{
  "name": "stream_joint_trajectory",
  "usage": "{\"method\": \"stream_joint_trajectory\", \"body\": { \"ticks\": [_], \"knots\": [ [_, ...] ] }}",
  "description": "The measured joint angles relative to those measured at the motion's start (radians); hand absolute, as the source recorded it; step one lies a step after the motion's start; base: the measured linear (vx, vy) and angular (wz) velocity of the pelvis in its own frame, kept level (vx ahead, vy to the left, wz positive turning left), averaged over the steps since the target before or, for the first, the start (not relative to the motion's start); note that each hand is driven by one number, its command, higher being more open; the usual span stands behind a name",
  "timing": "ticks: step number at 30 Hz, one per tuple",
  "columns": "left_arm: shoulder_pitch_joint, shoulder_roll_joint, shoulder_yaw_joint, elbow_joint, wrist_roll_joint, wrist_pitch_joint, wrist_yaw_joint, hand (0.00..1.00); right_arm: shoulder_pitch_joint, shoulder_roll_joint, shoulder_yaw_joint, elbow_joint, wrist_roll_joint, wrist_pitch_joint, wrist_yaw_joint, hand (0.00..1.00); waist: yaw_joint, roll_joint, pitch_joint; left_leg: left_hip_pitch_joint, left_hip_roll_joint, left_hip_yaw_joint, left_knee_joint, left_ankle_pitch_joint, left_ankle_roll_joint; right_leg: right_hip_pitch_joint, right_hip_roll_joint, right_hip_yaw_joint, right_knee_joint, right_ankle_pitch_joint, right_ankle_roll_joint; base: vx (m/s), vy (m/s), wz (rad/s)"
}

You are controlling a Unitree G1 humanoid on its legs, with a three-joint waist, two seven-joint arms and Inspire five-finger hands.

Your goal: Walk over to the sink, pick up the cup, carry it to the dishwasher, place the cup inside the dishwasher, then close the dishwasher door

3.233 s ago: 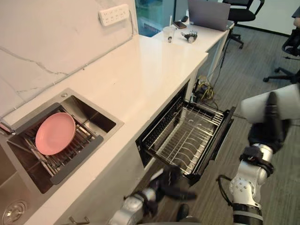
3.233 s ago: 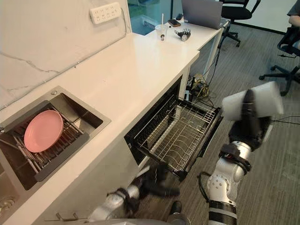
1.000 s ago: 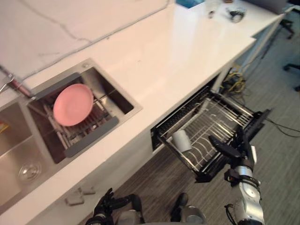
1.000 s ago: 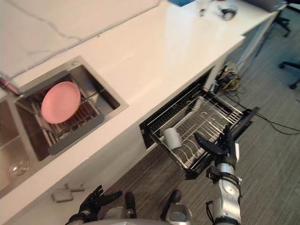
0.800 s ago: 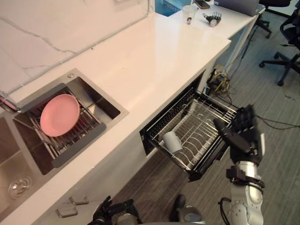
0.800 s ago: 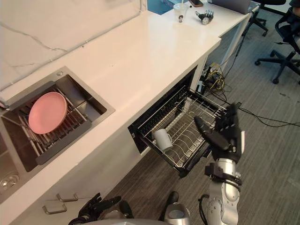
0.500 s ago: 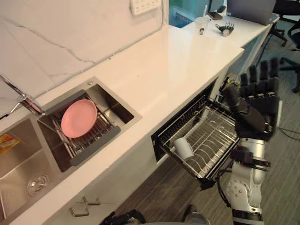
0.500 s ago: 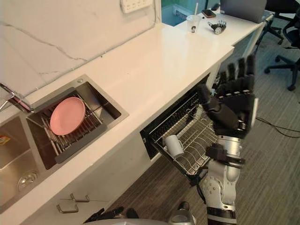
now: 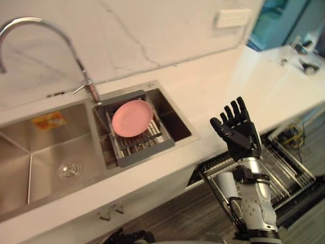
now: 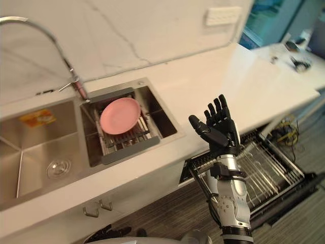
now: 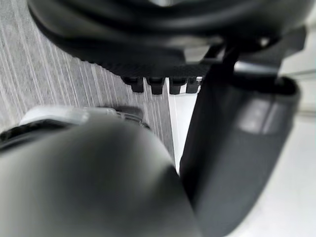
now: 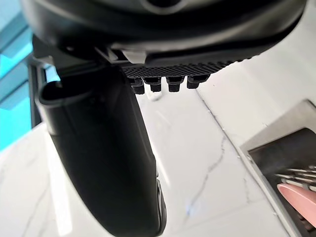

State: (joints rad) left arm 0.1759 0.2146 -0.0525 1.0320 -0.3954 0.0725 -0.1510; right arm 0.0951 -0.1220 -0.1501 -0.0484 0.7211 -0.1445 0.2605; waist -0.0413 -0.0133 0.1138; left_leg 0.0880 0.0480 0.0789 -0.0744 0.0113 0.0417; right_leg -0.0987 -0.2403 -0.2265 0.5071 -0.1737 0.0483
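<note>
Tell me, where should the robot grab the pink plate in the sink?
Probably by its thin rim, coming down from above. The pink plate lies face up on the rack in the sink, so its wide smooth middle gives nothing to pinch, and the sink's walls block a sideways reach.

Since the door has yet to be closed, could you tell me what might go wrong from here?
1. The rack is pulled out with the cup lying on its side in it; a hard push on the door could make the cup roll or knock.
2. The right hand is open, raised beside the counter edge; lowering toward the door, it might clip the counter or rack.
</note>
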Motion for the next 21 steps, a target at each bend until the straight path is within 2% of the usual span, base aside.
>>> {"method": "stream_joint_trajectory", "body": {
  "ticks": [2,3,4,5,6,8,11,12,17,21],
  "knots": [
    [-0.003,0.008,0.007,0.004,0.02,0.022,-0.001,1.0,0.002,-0.001,0.0,-0.007,0.006,0.01,0.017,1.0,-0.001,-0.012,-0.006,0.006,0.013,-0.048,0.015,-0.003,-0.024,-0.06,0.074,0.06,-0.022,-0.011,0.009,0.17,-0.084,0.89],
    [-0.004,0.019,0.006,0.002,0.052,0.03,-0.007,1.0,0.004,0.0,0.003,-0.02,0.007,0.011,0.026,1.0,0.002,-0.035,-0.016,0.018,-0.006,-0.071,0.029,-0.011,-0.043,-0.074,0.088,0.069,-0.094,0.017,0.015,0.16,-0.102,0.82],
    [-0.005,0.029,0.007,-0.001,0.069,0.034,-0.01,1.0,0.003,0.003,0.006,-0.028,0.01,0.011,0.033,1.0,0.003,-0.057,-0.021,0.024,-0.026,-0.082,0.036,-0.019,-0.048,-0.076,0.085,0.078,-0.151,0.074,0.015,0.28,-0.207,0.8],
    [-0.013,0.04,0.013,-0.005,0.103,0.043,-0.004,1.0,-0.006,-0.006,0.009,-0.044,0.034,0.009,0.053,1.0,0.015,-0.094,-0.02,0.037,-0.063,-0.102,0.064,-0.055,-0.056,-0.066,0.061,0.075,-0.198,0.136,0.029,0.23,-0.173,0.39],
    [-0.017,0.023,0.02,-0.005,0.103,0.049,-0.002,1.0,-0.016,-0.016,0.01,-0.046,0.035,0.009,0.057,1.0,0.023,-0.068,-0.022,0.023,-0.041,-0.096,0.089,-0.072,-0.066,-0.056,0.079,0.072,-0.219,0.141,0.026,0.21,-0.154,0.24],
    [-0.022,0.012,0.025,-0.006,0.1,0.055,0.001,1.0,-0.024,-0.019,0.01,-0.045,0.041,0.007,0.052,1.0,0.023,-0.047,-0.014,0.013,-0.019,-0.095,0.109,-0.094,-0.075,-0.038,0.103,0.06,-0.261,0.146,0.019,0.14,-0.075,-0.04],
    [-0.023,0.015,0.027,-0.004,0.081,0.069,0.003,1.0,-0.016,-0.019,0.008,-0.04,0.041,0.007,0.035,1.0,0.01,-0.044,-0.001,0.027,0.005,-0.095,0.113,-0.11,-0.084,0.005,0.128,0.05,-0.307,0.152,0.014,0.11,-0.056,-0.01],
    [-0.04,0.009,0.025,-0.001,0.142,0.084,-0.001,1.0,0.019,-0.009,0.027,-0.04,0.042,0.022,0.016,1.0,-0.005,-0.03,0.001,0.046,-0.014,-0.053,0.111,-0.11,-0.076,0.079,0.117,0.053,-0.428,0.217,0.034,0.04,-0.008,0.02],
    [-0.04,0.009,0.025,0.001,0.141,0.086,-0.001,1.0,0.019,-0.009,0.027,-0.04,0.042,0.022,0.016,1.0,-0.004,-0.03,0.001,0.041,-0.015,-0.058,0.111,-0.109,-0.075,0.08,0.115,0.044,-0.43,0.217,0.034,0.0,0.0,0.03],
    [-0.045,0.012,0.026,0.001,0.065,0.157,-0.002,1.0,0.029,-0.01,0.025,-0.04,0.044,0.031,-0.01,1.0,-0.002,-0.026,-0.003,0.019,-0.012,-0.035,0.117,-0.104,-0.078,0.087,0.104,0.006,-0.445,0.221,0.038,-0.01,0.0,0.21]
  ]
}}
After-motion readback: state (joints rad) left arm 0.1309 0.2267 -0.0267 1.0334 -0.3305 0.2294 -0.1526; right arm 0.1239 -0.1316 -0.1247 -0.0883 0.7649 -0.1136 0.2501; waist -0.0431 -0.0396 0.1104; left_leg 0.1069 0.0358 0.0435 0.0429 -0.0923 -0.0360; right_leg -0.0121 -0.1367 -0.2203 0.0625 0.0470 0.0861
